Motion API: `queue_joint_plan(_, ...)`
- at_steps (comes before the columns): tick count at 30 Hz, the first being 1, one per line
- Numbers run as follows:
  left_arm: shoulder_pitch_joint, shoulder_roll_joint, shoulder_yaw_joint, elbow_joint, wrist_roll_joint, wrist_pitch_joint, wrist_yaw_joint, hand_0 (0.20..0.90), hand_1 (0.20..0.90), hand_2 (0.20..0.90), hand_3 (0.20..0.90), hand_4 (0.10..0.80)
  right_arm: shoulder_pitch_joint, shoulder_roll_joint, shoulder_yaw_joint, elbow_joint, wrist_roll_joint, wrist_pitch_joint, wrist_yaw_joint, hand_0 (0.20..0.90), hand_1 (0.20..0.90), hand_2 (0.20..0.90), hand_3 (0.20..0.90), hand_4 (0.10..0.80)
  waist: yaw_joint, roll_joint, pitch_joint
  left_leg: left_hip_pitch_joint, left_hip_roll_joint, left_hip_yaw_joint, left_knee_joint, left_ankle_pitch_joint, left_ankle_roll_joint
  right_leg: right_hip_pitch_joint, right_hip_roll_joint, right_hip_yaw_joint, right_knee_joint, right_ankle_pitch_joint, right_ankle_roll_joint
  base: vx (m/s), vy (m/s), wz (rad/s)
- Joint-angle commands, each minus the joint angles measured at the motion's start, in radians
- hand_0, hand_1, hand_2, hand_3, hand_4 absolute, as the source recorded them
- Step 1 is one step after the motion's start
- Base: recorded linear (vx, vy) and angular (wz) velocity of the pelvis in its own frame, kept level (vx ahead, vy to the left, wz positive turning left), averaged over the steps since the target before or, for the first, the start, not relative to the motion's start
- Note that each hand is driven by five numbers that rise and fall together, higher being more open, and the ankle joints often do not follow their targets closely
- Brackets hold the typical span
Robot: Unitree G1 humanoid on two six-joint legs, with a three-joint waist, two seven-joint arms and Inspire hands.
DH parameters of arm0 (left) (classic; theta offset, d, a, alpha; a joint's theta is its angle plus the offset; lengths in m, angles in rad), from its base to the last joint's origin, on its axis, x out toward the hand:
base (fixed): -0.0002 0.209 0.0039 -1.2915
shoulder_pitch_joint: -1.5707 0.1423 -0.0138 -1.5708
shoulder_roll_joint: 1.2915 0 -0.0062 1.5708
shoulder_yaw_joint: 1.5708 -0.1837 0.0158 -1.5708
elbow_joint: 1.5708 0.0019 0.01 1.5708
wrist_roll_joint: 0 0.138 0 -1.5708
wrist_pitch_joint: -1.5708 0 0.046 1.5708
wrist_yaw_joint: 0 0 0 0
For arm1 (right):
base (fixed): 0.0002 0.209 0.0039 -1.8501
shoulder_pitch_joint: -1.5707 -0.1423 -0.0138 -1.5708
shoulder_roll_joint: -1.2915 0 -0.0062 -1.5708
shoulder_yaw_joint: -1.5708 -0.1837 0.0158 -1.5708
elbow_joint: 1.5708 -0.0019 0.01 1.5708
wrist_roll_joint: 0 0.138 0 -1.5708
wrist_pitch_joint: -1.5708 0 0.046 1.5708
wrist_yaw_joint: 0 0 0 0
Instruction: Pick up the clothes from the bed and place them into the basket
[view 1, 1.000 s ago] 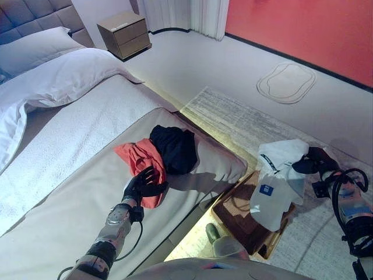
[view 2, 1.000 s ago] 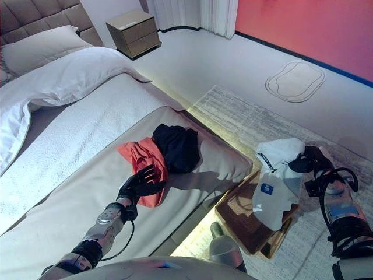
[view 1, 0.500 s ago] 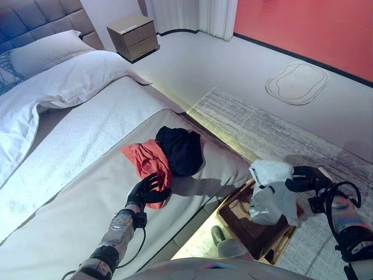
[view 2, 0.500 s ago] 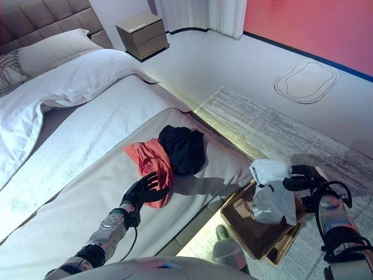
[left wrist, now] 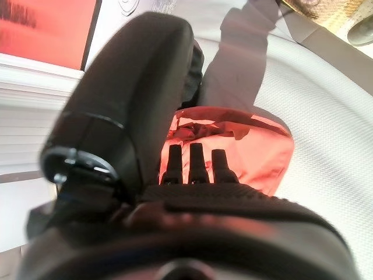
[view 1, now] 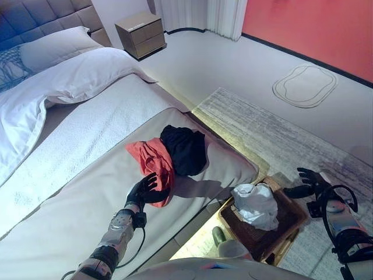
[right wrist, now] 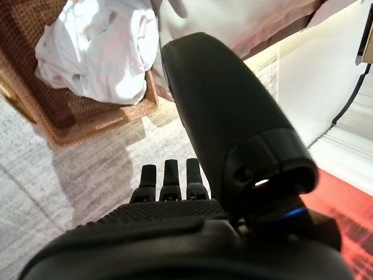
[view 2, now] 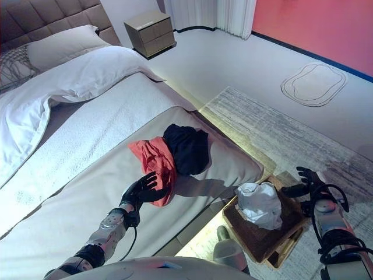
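Observation:
A red garment (view 1: 150, 161) and a black garment (view 1: 185, 149) lie bunched together near the bed's (view 1: 64, 192) foot-end edge. My left hand (view 1: 145, 189) hovers open above the red garment's near end; in the left wrist view its fingers (left wrist: 192, 162) point straight at the red garment (left wrist: 256, 153). A white garment (view 2: 259, 204) lies crumpled inside the brown woven basket (view 2: 293, 224) on the floor beside the bed. My right hand (view 2: 304, 184) hovers open with spread fingers just right of the basket, holding nothing. The right wrist view shows the white garment (right wrist: 99, 52) in the basket (right wrist: 87, 116).
White pillows (view 1: 55, 49) and a duvet (view 1: 64, 87) cover the bed's head end. A wooden nightstand (view 1: 140, 34) stands by the far wall. A grey rug (view 1: 274, 128) lies under the basket, with an oval mat (view 1: 304, 85) beyond it.
The white garment has left my right hand and dropped into the basket; that hand has opened and moved lower. The left hand stays above the red garment. The camera shifted slightly.

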Motion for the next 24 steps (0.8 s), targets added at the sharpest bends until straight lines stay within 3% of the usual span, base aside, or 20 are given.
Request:
queue_joint_plan(1, -0.061, 0.045, 0.021, -0.04, 0.007, -0.082, 0.009, 0.9, 0.9, 0.9, 0.9, 0.8, -0.1, -0.037, -0.031, -0.165, -0.017, -0.058, -0.082, 0.9, 0.9, 0.9, 0.9, 0.8, 0.023, -0.052, -0.02, -0.005, -0.014, -0.035, 0.013, -0.075, 0.022, -0.002, -0.007, -0.009, 0.049, -0.053, 0.025, 0.0, 0.0, 0.0)
queue_joint_plan(7, -0.07, 0.023, 0.025, -0.028, -0.002, -0.084, 0.027, 0.9, 0.9, 0.9, 0.9, 0.8, -0.187, -0.022, 0.01, -0.308, -0.089, -0.038, -0.133, 0.9, 0.9, 0.9, 0.9, 0.8, 0.051, -0.051, -0.014, -0.016, -0.021, -0.079, 0.012, -0.07, 0.024, 0.008, -0.013, -0.032, 0.054, -0.065, 0.019, -0.001, 0.009, 0.08)
queue_joint_plan(15, -0.066, 0.015, 0.025, 0.013, 0.008, -0.078, 0.027, 0.9, 0.9, 0.9, 0.9, 0.8, -0.398, -0.029, 0.186, -0.293, -0.289, -0.028, -0.18, 0.9, 0.9, 0.9, 0.9, 0.8, 0.147, -0.067, -0.009, -0.044, -0.04, -0.174, 0.015, -0.059, 0.021, 0.036, -0.034, -0.111, 0.04, -0.076, 0.008, 0.021, -0.011, 0.3)
queue_joint_plan(24, 0.007, 0.049, 0.068, -0.007, 0.005, -0.078, 0.002, 0.9, 0.9, 0.9, 0.9, 0.8, -0.576, -0.052, 0.377, -0.277, -0.42, 0.021, -0.084, 0.9, 0.9, 0.9, 0.9, 0.8, 0.265, -0.09, -0.004, -0.072, -0.053, -0.264, 0.038, -0.051, 0.021, 0.073, -0.055, -0.227, 0.072, -0.12, -0.009, 0.111, -0.005, 0.36)
